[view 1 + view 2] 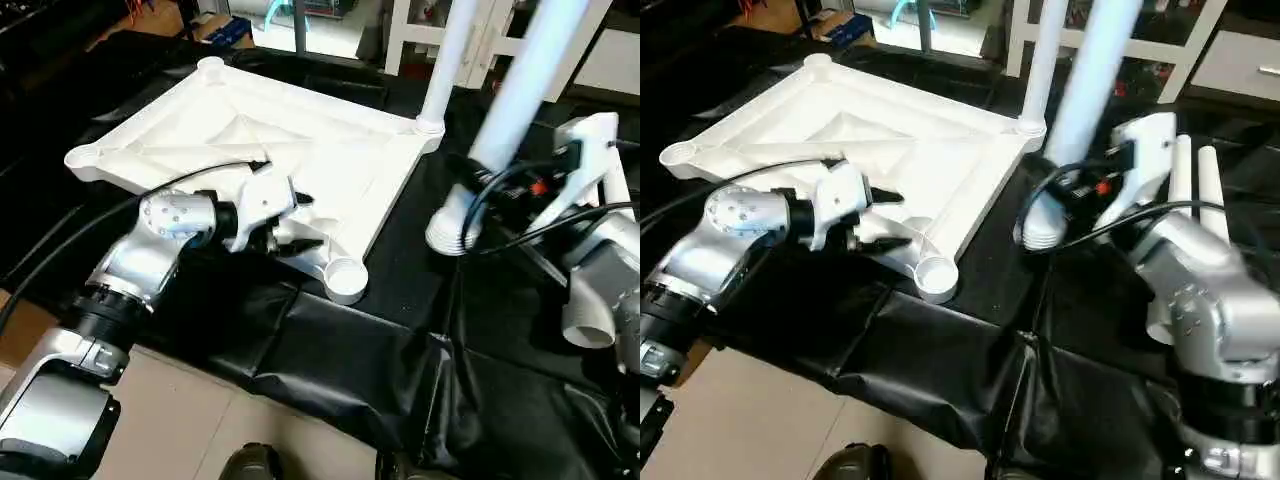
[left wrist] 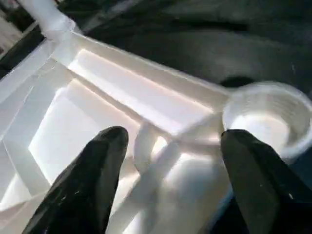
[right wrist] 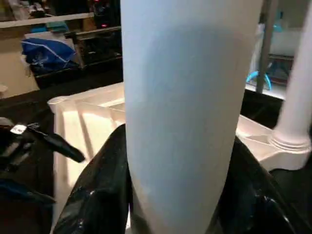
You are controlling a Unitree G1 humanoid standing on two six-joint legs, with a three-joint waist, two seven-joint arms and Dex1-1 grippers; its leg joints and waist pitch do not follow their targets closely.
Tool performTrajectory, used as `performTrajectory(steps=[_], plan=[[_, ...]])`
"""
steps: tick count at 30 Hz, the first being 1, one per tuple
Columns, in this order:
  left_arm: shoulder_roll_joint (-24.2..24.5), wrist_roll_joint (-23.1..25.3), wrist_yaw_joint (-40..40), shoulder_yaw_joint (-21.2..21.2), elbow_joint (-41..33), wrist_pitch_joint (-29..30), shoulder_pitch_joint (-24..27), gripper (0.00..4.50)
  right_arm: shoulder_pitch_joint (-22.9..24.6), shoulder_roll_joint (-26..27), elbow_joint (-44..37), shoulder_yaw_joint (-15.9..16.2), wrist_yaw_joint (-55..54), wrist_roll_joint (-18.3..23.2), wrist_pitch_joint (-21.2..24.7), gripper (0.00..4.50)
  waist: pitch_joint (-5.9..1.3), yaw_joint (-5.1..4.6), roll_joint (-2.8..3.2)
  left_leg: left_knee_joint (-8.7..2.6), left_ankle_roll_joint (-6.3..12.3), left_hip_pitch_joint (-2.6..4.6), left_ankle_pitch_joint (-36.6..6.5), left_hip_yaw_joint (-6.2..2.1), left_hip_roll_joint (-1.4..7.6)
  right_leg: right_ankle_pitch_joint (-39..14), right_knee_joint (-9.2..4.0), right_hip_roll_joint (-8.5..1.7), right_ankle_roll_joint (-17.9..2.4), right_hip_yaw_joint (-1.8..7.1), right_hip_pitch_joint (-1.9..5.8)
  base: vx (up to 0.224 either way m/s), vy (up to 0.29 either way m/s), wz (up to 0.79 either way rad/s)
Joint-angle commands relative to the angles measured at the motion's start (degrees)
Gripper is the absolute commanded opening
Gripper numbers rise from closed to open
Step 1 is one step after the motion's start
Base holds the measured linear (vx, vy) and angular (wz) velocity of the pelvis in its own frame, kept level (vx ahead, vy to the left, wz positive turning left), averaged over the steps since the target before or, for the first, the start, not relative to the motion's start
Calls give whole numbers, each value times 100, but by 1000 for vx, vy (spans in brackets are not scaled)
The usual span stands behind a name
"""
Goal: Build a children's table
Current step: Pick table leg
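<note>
One leg [image 1: 452,50] is already seated upright in the far corner socket of the upturned tabletop [image 1: 330,150] on the black desk [image 1: 400,350]. A second leg [image 1: 520,90] is clamped in the right claw [image 3: 183,195] beside that tabletop's edge. The left claw [image 2: 168,161] is spread, unladen, over the near socket [image 1: 345,272].

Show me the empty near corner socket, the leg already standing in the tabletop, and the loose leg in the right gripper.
near corner socket [image 1: 346,276]: left eye view, open rim.
standing leg [image 1: 447,62]: left eye view, mid-tube.
loose leg [image 1: 1090,75]: right eye view, upper tube.
</note>
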Motion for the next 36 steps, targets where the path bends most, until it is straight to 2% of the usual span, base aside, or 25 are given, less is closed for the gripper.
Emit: performTrajectory(steps=[1,5,6,8,12,15,16,19,22,24,25,29,30,31,36], plan=[[113,225,-151,-200,329,-287,-107,344,85,-4,-243,8,-42,105,36,181,-509,-17,-4,-353,267,145,-760,-16,12,-579,-291,-197,-1382,169,486,0,0,0],[184,479,-294,-355,939,-493,-308,344,204,-10,-384,17,2,144,150,181,-490,-24,5,-381,88,159,-986,-22,6,-1030,-333,-202,-1216,182,472,0,0,0],[178,590,-222,-346,1151,-597,-396,344,228,-12,-429,11,-3,156,178,181,-489,-27,-20,-382,59,156,-1013,-21,8,-1050,-333,-210,-1211,188,474,0,0,0],[173,675,-162,-338,1286,-682,-451,344,242,-13,-456,8,-10,165,193,181,-488,-19,-16,-380,49,149,-1015,-23,-4,-1100,-347,-209,-1170,188,473,0,0,0],[87,1221,480,-442,2078,-1315,-781,344,294,-42,-537,74,-14,210,225,181,-491,-18,-17,-372,56,132,-944,-34,-13,-974,-334,-203,-1132,185,480,0,0,0],[52,1272,466,-503,2291,-1317,-862,344,302,-53,-552,105,-4,230,247,181,-493,-17,-22,-377,52,135,-959,-38,-4,-965,-328,-213,-1172,189,482,0,0,0],[48,1284,439,-519,2348,-1328,-877,315,308,-62,-562,116,5,236,259,181,-493,-15,-21,-376,58,137,-946,-37,-5,-954,-328,-209,-1186,188,477,0,0,0],[56,1352,282,-558,2541,-1352,-908,302,328,-97,-580,133,42,243,279,181,-486,-16,-17,-374,77,129,-927,-36,-6,-853,-320,-207,-1242,189,481,0,0,0],[39,1442,251,-492,2852,-1447,-997,268,340,-138,-590,125,81,254,310,181,-481,-19,-21,-377,96,138,-947,-34,-6,-872,-332,-209,-1250,190,479,0,0,0],[1,1412,224,-380,3129,-1484,-1100,265,338,-160,-586,127,98,265,318,181,-481,-14,-27,-376,104,134,-966,-37,-11,-869,-335,-217,-1256,190,491,0,0,0],[-5,1391,216,-360,3162,-1483,-1112,243,337,-161,-583,129,98,266,318,181,-478,-15,-36,-377,108,131,-962,-32,-14,-872,-341,-216,-1261,189,489,0,0,0],[6,1370,79,-360,3318,-1429,-1162,221,331,-177,-569,147,116,265,318,181,-469,-19,-37,-382,107,128,-1005,-35,-7,-959,-347,-225,-1281,191,485,0,0,0],[6,1416,-10,-376,3381,-1430,-1176,213,325,-189,-557,160,130,264,314,181,-468,-17,-25,-387,100,131,-1018,-39,-1,-981,-350,-231,-1283,190,484,0,0,0],[-1,1430,-46,-375,3405,-1442,-1182,186,324,-196,-553,167,135,264,311,181,-464,-20,-26,-390,97,133,-1034,-40,2,-996,-354,-232,-1279,190,482,0,0,0],[-98,1501,-235,-381,3482,-1548,-1155,150,317,-236,-528,168,179,257,305,181,-465,-24,-34,-394,94,130,-1017,-39,2,-916,-346,-233,-1306,191,492,0,0,0]])
